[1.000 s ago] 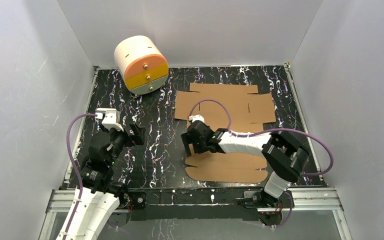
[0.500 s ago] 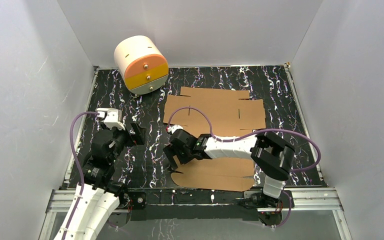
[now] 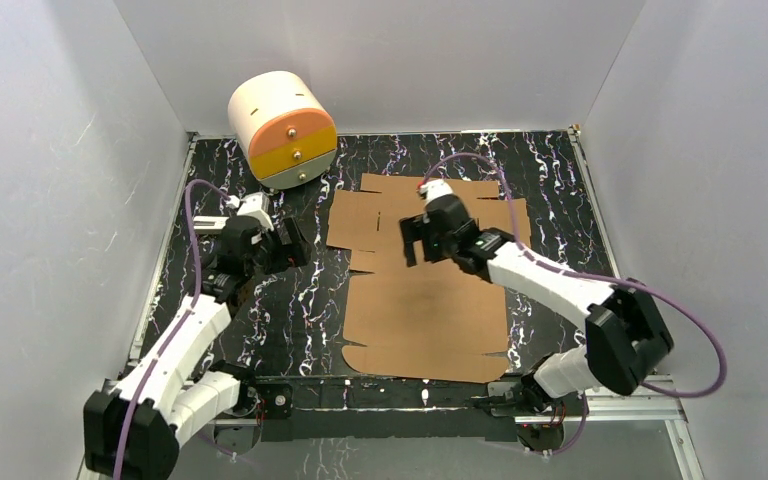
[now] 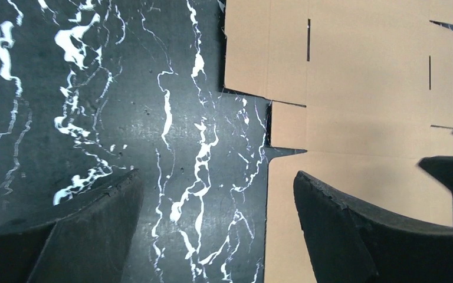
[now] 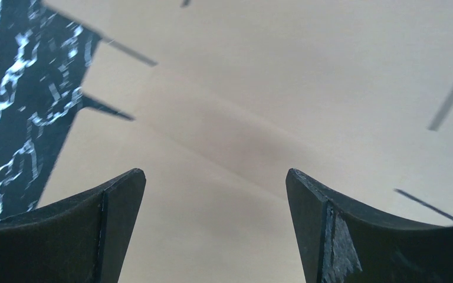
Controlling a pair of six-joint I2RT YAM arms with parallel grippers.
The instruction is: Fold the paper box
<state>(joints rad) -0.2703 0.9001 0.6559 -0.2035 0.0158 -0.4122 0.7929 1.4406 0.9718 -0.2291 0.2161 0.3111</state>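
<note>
While right arm (image 3: 540,280) stretches over flat paper box (image 3: 425,320), left arm (image 3: 195,330) alongside, all jaws open.

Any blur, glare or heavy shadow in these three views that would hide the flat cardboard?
Top external: evenly lit, sharp; a faint shadow lies on the paper box near the right gripper. Left wrist: crisp, no glare on the marbled table. Right wrist: cardboard slightly soft, a dim shadow band across it.

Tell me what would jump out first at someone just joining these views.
The paper box, a big flat brown sheet not yet folded, covers the middle-right of the black marbled table. The right pincer hangs open above its far half, and a cream cabinet with orange and yellow drawers sits in the far left corner.
</note>
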